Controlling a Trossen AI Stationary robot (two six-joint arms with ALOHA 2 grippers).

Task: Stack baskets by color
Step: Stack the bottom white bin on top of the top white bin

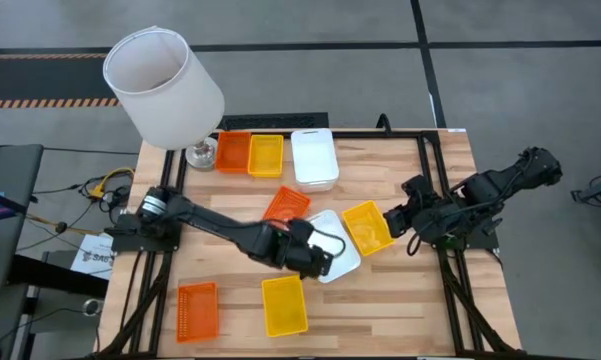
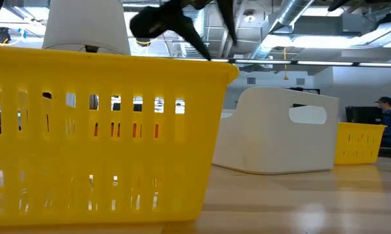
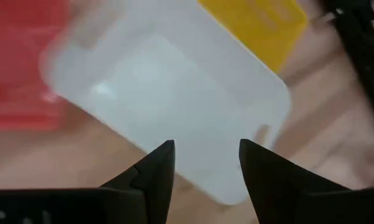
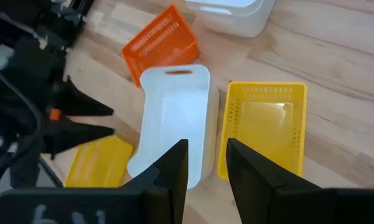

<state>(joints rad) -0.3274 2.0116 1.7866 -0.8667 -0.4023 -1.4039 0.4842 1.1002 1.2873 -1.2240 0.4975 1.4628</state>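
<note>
High view shows the left gripper (image 1: 325, 252) open-fingered over the loose white basket (image 1: 342, 262) mid-table beside a yellow basket (image 1: 367, 227), apparently lining up a rim grasp, then carrying it to the far white basket (image 1: 313, 157)

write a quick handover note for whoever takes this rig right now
Left gripper: open, over the loose white basket mid-table, holding nothing.
Right gripper: empty, fingers part open, beside a yellow basket.
Back edge: orange basket, yellow basket, white stack.
Loose: orange mid-table; orange and yellow at the front.
Done: white stack looks started.
Left: the loose white, then all orange and yellow.
</note>
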